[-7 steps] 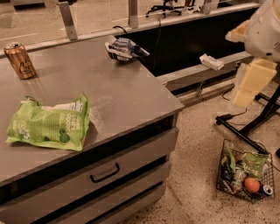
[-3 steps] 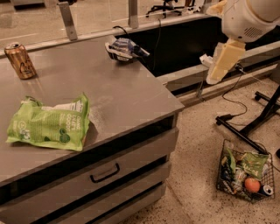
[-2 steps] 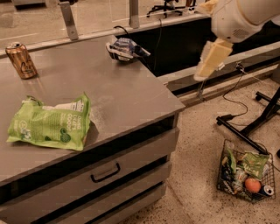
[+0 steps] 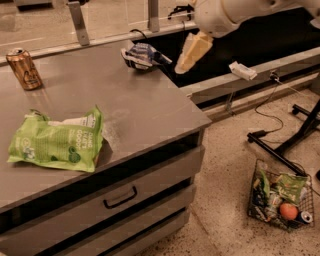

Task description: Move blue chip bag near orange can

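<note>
Eyes on the tool (image 4: pixel 187 58) — a cream-coloured piece angled down and to the left from the white arm (image 4: pixel 225 15) at the top of the view. It hangs just off the far right edge of the tabletop (image 4: pixel 135 112), over the dark gap behind it. Whether it is wide or narrow, I cannot tell from this angle.

Just to its left, near but not touching, lies the blue chip bag (image 4: pixel 141 55). The bag is crumpled, dark blue and white, and sits at the far right corner of the tabletop. The tip of the tool points roughly toward the bag's right end, with a small gap between them.

Well away at the far left stands the orange can (image 4: pixel 24 69), upright, with its silver top showing. Bag and can are at opposite ends of the back edge.

Closer to the camera on the left lies a lime-green chip bag (image 4: pixel 57 142), flat. Below the tabletop there are drawers, one with a dark handle (image 4: pixel 120 197). On the speckled floor to the right sits a wire basket (image 4: pixel 280 200) holding packets and a round orange fruit.
</note>
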Motion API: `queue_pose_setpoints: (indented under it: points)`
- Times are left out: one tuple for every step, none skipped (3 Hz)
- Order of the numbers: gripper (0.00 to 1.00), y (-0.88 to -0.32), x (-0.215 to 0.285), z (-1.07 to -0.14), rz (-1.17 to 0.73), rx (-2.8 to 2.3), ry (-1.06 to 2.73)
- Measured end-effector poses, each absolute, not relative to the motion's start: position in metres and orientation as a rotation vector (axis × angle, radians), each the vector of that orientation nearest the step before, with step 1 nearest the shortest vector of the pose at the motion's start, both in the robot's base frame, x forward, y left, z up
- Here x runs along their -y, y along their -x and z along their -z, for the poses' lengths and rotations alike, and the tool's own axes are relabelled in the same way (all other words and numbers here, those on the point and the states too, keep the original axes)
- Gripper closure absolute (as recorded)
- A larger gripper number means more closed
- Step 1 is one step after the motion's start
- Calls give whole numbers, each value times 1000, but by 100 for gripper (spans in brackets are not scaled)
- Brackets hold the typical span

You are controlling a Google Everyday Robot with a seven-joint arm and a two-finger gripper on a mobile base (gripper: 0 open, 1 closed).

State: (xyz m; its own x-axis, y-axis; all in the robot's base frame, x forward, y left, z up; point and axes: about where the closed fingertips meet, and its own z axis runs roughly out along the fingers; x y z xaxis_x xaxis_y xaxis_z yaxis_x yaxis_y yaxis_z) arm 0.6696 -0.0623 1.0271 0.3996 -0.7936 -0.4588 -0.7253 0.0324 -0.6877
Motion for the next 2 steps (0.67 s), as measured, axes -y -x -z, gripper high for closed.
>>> queue_pose_setpoints:
  points:
    - [0,-703,24,-1013,48,-1312,1707]
    - [0,-740,-9,-987,30,-1350,1712]
